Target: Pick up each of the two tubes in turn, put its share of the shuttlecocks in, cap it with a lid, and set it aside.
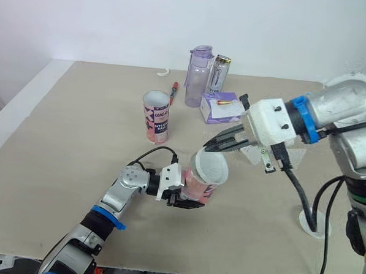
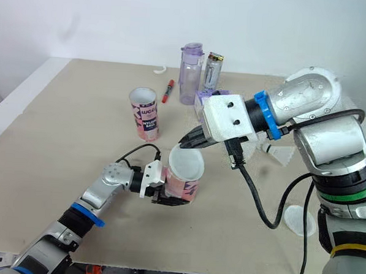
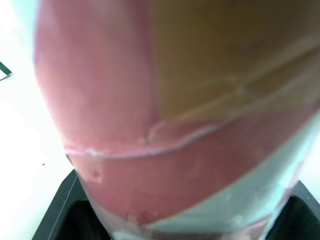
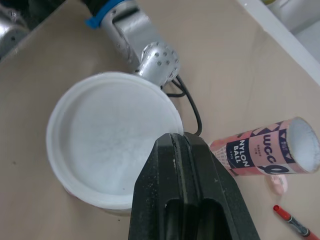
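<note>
The right gripper (image 4: pixel 182 145), fingers pressed together, touches the white lid (image 4: pixel 110 135) at its rim, a pink tube (image 4: pixel 265 150) at its three o'clock on the desk (image 4: pixel 60 60).

The lidded pink cardboard tube (image 1: pixel 209 170) is near centre, a second pink cardboard tube (image 1: pixel 155 117) stands farther left, a purple plastic bottle (image 1: pixel 197 79) behind that.

The left gripper (image 1: pixel 189 200) clamps the pink tube (image 1: pixel 200 182) low on its side, while the right gripper (image 1: pixel 211 146), fingers pressed together, sits at its lid (image 1: pixel 211 166).
</note>
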### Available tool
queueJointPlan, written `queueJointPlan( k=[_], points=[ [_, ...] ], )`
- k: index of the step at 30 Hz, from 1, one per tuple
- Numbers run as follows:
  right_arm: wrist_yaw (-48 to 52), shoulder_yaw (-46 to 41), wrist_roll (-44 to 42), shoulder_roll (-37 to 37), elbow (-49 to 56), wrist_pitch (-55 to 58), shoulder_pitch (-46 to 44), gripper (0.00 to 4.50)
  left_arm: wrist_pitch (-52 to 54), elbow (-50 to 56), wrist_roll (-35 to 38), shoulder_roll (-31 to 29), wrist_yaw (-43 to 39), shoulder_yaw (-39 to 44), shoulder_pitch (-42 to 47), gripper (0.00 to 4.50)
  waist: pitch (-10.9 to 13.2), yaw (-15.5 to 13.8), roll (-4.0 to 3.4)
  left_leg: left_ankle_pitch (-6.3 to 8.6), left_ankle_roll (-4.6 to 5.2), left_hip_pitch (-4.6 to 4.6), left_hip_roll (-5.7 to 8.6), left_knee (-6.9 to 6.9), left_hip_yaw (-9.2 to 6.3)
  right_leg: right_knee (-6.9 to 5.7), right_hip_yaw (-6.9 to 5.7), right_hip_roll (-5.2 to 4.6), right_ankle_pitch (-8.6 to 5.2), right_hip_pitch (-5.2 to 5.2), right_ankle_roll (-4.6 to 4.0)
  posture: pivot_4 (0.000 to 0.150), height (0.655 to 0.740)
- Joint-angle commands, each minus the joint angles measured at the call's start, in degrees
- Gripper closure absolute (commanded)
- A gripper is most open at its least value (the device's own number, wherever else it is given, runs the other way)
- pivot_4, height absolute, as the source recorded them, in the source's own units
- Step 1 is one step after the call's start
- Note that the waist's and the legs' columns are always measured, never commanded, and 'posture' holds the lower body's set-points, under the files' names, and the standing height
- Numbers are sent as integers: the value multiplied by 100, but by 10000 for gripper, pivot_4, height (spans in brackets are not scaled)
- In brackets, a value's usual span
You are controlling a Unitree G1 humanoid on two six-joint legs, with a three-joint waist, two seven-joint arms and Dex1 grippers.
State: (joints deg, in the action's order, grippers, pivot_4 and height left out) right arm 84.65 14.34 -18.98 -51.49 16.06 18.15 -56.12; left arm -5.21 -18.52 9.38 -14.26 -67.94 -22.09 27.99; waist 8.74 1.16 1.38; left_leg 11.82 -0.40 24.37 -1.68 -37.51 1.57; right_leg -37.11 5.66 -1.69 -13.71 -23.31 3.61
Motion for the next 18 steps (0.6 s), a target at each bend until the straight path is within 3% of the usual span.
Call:
queueJointPlan(
  k=[1,18],
  points=[
    [103,81,337,48,-214,-433,-135,44693,163,-233,-266,-71,39,-163,-154,17000,0,1,0,0,0,-2,-1,0,1,0,0,0,-2,0,4,1500,7400],
    [356,230,742,321,-589,-976,-152,44693,234,-178,-257,-131,98,-120,-219,17000,0,3,0,-1,1,-3,-4,0,2,0,-2,2,8,-1,-10,1500,7400]
  ],
)
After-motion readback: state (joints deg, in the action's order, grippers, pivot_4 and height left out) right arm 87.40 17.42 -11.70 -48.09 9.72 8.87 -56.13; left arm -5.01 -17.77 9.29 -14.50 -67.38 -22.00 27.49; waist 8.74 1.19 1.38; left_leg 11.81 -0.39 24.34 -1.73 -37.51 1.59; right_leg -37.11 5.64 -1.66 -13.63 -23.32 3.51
